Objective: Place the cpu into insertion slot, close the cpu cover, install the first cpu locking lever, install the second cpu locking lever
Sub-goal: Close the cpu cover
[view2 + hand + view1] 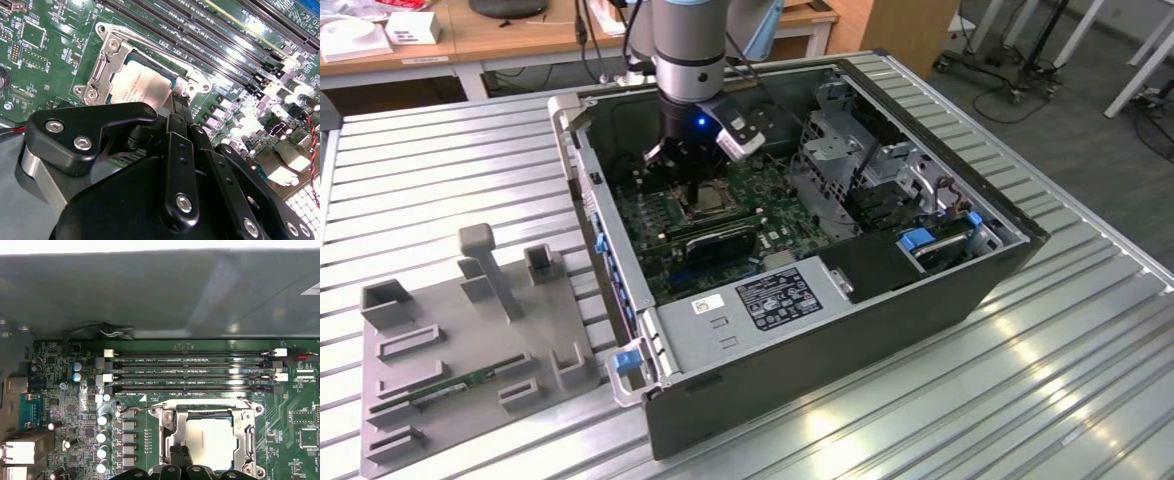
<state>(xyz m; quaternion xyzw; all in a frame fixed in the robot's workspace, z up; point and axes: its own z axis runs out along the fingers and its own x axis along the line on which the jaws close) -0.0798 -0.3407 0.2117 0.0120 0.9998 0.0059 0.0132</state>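
Observation:
The cpu (210,442), a pale square chip, lies in the insertion slot (710,197) on the green motherboard inside the open case. The cpu cover (167,435), a silvery frame, lies flat around the cpu (142,85) in both wrist views. A thin wire locking lever (135,411) runs along the cover's side that faces the memory slots. I cannot tell whether it is latched. My gripper (178,100) hangs just over one edge of the cover (107,60), shut, with nothing between its fingers (180,456). In the exterior view the gripper (687,170) stands over the slot.
Long black memory slots (190,372) run beside the slot. The case wall (160,295) rises behind them. A metal drive cage (847,165) and a power supply (767,295) crowd the case. A grey fixture tray (454,340) holding a memory stick lies at the exterior view's left.

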